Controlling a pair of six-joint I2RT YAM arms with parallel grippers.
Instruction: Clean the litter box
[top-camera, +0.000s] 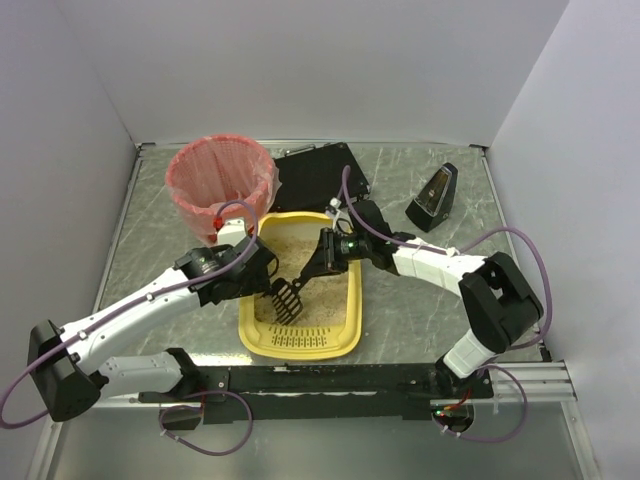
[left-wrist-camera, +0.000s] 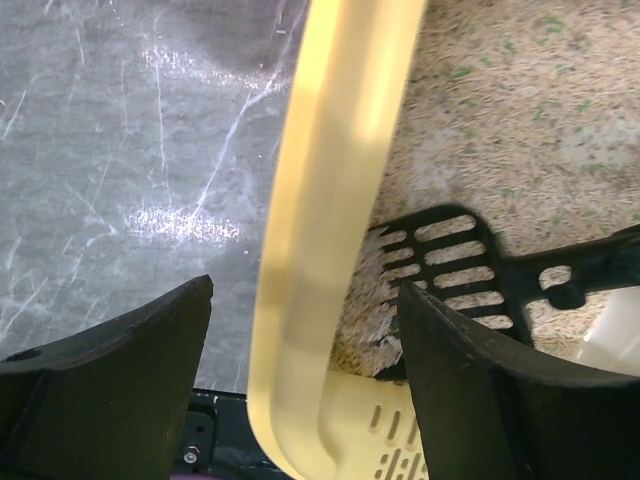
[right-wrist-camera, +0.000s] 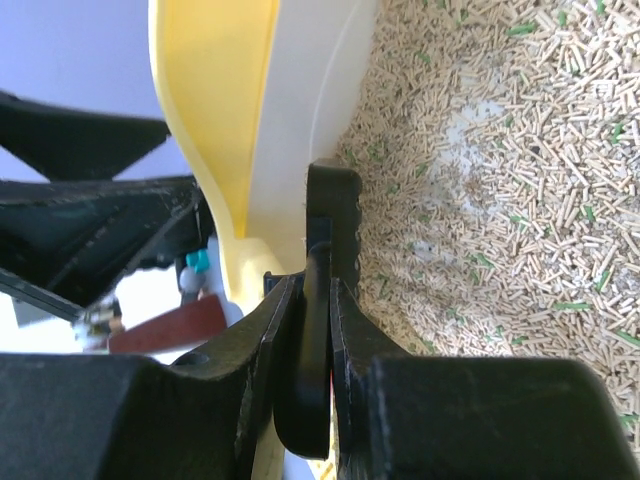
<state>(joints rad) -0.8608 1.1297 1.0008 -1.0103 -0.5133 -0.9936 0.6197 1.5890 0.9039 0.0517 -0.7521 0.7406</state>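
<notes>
The yellow litter box (top-camera: 352, 300) sits mid-table with beige pellet litter (right-wrist-camera: 500, 180) inside and a slotted strip (top-camera: 300, 343) at its near end. My left gripper (left-wrist-camera: 305, 330) is open and straddles the box's left rim (left-wrist-camera: 320, 200), one finger outside and one inside, with gaps on both sides. My right gripper (right-wrist-camera: 318, 285) is shut on the handle of a black slotted scoop (top-camera: 287, 298). The scoop's head (left-wrist-camera: 440, 270) rests in the litter near the box's left wall, close to the left gripper's inner finger (left-wrist-camera: 500, 390).
A pink-lined round bin (top-camera: 220, 185) stands at the back left, close behind the left arm. A flat black case (top-camera: 320, 178) lies behind the box. A small black wedge-shaped object (top-camera: 432, 198) sits at the back right. Grey walls enclose the marbled table (top-camera: 150, 250).
</notes>
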